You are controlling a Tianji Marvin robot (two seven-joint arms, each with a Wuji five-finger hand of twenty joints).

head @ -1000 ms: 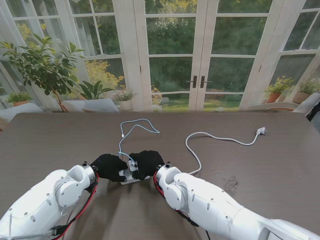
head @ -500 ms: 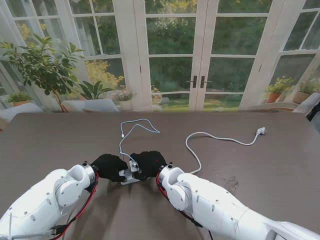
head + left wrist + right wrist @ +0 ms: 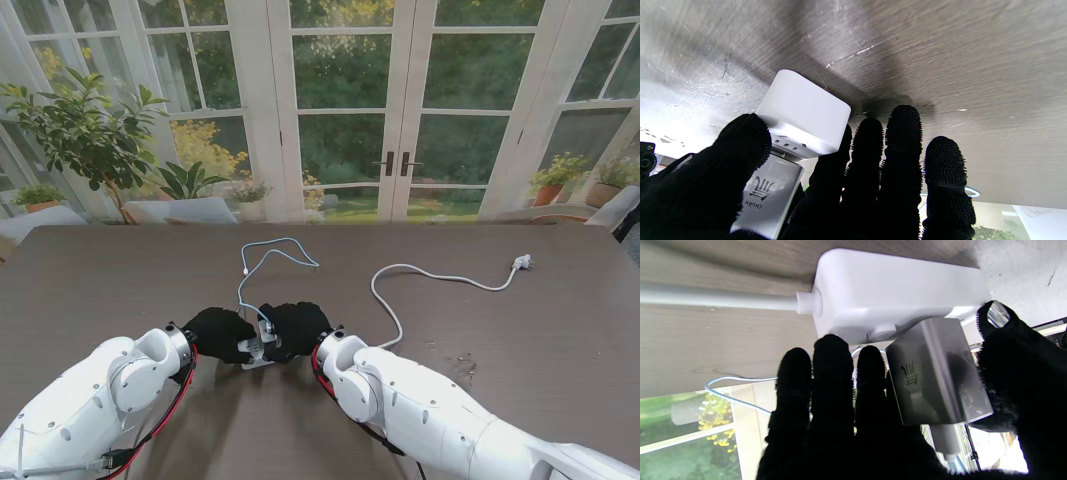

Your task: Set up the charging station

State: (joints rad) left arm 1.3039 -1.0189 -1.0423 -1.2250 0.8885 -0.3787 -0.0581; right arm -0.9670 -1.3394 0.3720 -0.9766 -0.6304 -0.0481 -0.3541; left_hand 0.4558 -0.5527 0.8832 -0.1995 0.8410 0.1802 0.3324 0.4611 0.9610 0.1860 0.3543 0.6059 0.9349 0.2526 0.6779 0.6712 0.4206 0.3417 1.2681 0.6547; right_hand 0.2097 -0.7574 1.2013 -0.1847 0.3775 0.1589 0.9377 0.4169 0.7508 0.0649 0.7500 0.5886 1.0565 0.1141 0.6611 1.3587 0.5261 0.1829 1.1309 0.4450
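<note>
A white power strip lies on the table close to me, between my two black-gloved hands. My left hand grips it, with the thumb on one side of the strip and the other fingers on the other. My right hand is part open around a grey charger block, which is between thumb and fingers. The charger sits against the strip's socket face. Whether its prongs are fully in is hidden. A thin light-blue cable runs from the charger away from me.
The strip's thick white cord curves off to the right and ends in a plug lying on the dark wooden table. A few small crumbs lie right of my right arm. Glass doors and plants stand beyond the far edge.
My right forearm has shifted slightly and the right hand has opened and risen a little. The strip and cables have stayed where they were.
</note>
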